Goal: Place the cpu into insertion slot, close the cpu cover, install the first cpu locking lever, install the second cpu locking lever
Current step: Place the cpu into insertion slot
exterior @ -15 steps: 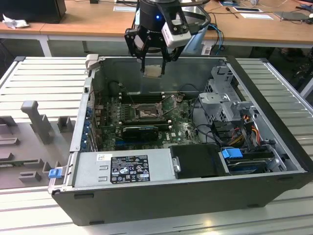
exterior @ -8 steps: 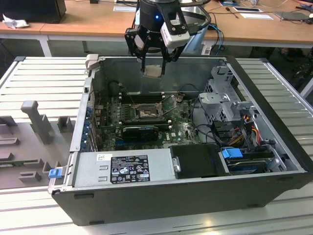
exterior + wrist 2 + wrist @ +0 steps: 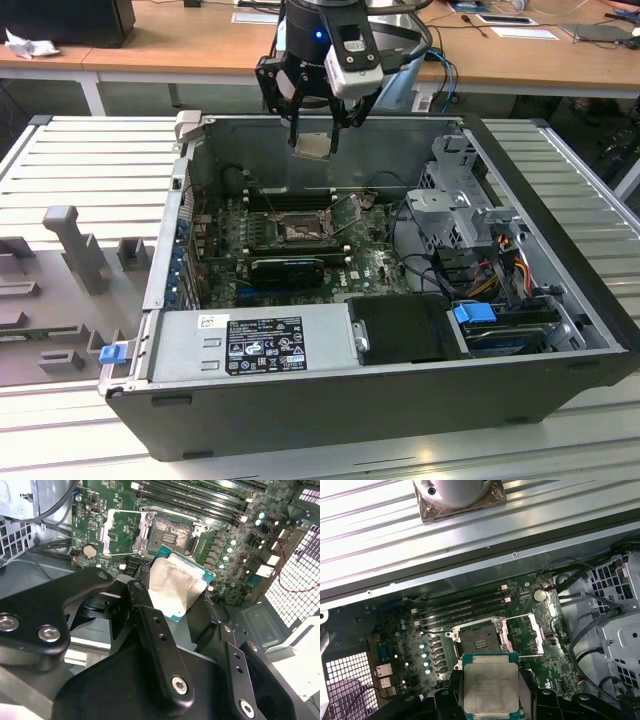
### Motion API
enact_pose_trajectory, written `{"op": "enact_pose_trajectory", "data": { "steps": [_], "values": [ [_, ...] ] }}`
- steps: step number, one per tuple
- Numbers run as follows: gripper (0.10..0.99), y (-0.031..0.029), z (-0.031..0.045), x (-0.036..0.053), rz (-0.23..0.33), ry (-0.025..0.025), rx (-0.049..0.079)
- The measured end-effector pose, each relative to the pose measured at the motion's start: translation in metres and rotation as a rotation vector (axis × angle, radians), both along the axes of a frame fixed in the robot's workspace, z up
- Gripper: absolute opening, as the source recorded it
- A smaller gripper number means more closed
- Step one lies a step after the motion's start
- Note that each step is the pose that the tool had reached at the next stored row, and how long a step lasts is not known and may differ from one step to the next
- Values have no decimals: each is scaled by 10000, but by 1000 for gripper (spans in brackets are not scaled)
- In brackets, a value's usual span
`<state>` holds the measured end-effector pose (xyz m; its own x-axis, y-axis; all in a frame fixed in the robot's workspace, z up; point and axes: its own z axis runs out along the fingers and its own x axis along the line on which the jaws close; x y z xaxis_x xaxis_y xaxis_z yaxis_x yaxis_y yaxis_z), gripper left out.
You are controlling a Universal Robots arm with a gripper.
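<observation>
The cpu [image 3: 491, 690] is clamped flat in the claw [image 3: 314, 145], held in the air above the open case [image 3: 300, 410] and, as far as I can judge, roughly over the bare insertion slot [image 3: 481, 641], whose cpu cover [image 3: 120, 532] lies swung open, so no step is done yet

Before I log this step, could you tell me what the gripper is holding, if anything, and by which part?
The gripper holds the cpu, clamped by two opposite edges, in the air above the computer case.
</observation>
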<state>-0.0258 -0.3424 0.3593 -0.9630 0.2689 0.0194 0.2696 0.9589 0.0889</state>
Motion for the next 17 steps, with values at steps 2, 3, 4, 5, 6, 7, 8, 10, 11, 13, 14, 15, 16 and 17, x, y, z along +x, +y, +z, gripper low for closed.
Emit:
{"op": "enact_pose_trajectory", "data": {
  "steps": [2, 3, 4, 5, 6, 7, 8, 10, 11, 13, 14, 15, 16, 17],
  "values": [
    [533, 0, 0, 0, -116, 0, 0],
    [533, 0, 0, 0, -167, 0, 0],
    [533, 0, 0, 0, -223, 0, 0],
    [533, 0, 0, 0, -270, 0, 0],
    [533, 0, 0, 0, -344, 0, 0],
    [533, 0, 0, 0, -389, 0, 0],
    [533, 0, 0, 0, -434, 0, 0],
    [533, 0, 0, 0, -546, -1, 0],
    [533, 0, 0, 0, -632, 0, 0],
    [533, 0, 0, 0, -768, 0, 0],
    [533, 0, 0, 0, -824, 0, 0],
    [533, 0, 0, 0, -874, 0, 0],
    [533, 0, 0, 0, -932, 0, 0],
    [533, 0, 0, 0, -1053, 0, 0]
  ]
}}
